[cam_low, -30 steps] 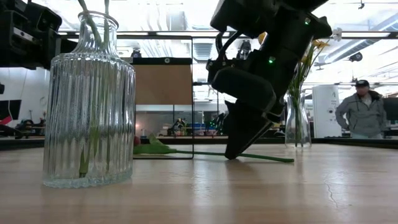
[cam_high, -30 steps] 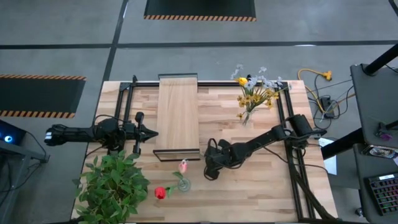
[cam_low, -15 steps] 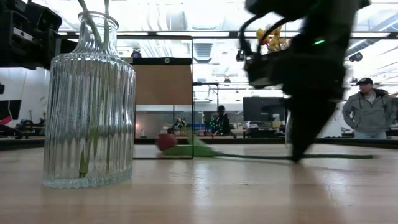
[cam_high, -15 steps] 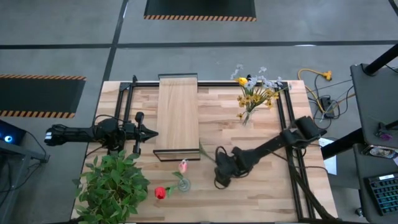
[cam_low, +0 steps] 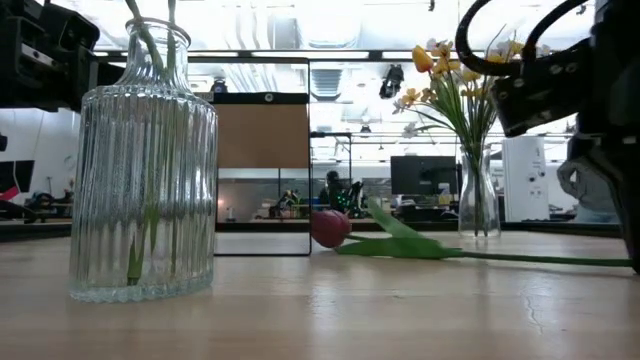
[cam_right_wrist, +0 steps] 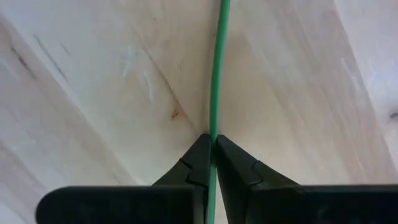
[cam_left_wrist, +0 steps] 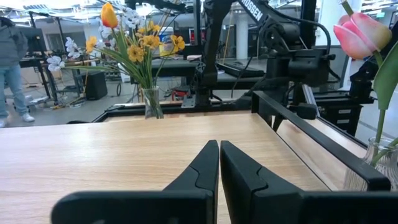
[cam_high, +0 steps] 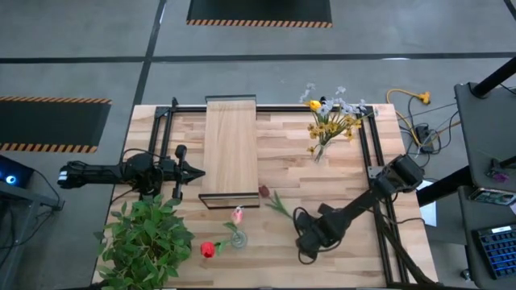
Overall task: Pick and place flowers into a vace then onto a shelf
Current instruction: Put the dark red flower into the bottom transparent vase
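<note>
A red tulip (cam_high: 264, 192) lies on the tabletop near the shelf's near end, its stem (cam_high: 282, 208) running to my right gripper (cam_high: 301, 234), which is shut on it. The low view shows its bloom (cam_low: 330, 228) and leaf on the wood, with my right gripper (cam_low: 632, 258) at the edge of that picture. A ribbed glass vase (cam_high: 239, 239) (cam_low: 145, 170) holds a pink tulip (cam_high: 237, 214) and a red one (cam_high: 208, 250). The shelf (cam_high: 230, 149) stands mid-table. My left gripper (cam_high: 198, 171) (cam_left_wrist: 219, 149) is shut, left of the shelf, touching nothing. My right gripper (cam_right_wrist: 213, 138) pinches the tulip's thin green stem (cam_right_wrist: 215, 115) between its two fingertips, far from the bloom. The fingers come from above, slanting down at the table, and the stem runs on between them. Bloom, leaf and stem lie on the tabletop.
A second glass vase (cam_high: 318, 151) with yellow and pale flowers (cam_high: 330, 121) stands at the far right. A bushy leafy plant (cam_high: 145, 238) fills the near left corner. Black frame rails (cam_high: 372, 161) run along both sides of the table. Bare wood (cam_high: 266, 266) lies near the right gripper.
My right gripper has moved toward the table's near right, staying shut on the stem. The tulip has slid along the table after it, and in the low view its bloom has come out from behind the ribbed vase into the middle.
</note>
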`<state>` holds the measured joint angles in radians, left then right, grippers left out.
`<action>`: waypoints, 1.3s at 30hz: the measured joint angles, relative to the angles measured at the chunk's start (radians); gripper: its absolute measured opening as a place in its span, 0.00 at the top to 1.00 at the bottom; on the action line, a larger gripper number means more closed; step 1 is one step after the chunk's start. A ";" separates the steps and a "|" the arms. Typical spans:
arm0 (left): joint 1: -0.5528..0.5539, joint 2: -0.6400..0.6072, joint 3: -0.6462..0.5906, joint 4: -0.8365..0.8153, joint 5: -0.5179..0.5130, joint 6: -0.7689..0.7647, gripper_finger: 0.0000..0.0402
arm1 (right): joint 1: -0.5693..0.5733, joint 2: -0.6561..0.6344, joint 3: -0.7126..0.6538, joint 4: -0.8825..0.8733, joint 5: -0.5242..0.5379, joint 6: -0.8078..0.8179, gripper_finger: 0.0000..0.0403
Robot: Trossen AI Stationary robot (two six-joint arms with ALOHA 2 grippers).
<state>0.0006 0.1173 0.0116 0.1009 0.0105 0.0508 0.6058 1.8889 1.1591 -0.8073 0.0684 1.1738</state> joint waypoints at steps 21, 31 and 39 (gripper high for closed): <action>0.000 0.000 0.000 0.000 0.000 0.000 1.00 | -0.027 -0.003 0.046 0.123 0.485 -0.180 0.40; 0.000 0.000 0.000 -0.001 0.000 0.000 1.00 | -0.212 -0.002 0.040 0.316 0.402 -0.448 0.39; 0.000 0.000 0.000 0.000 0.000 0.000 1.00 | -0.263 -0.001 0.013 0.321 0.267 -0.471 0.39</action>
<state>0.0006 0.1173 0.0116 0.1005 0.0105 0.0507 0.3428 1.8877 1.1717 -0.4864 0.3354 0.7029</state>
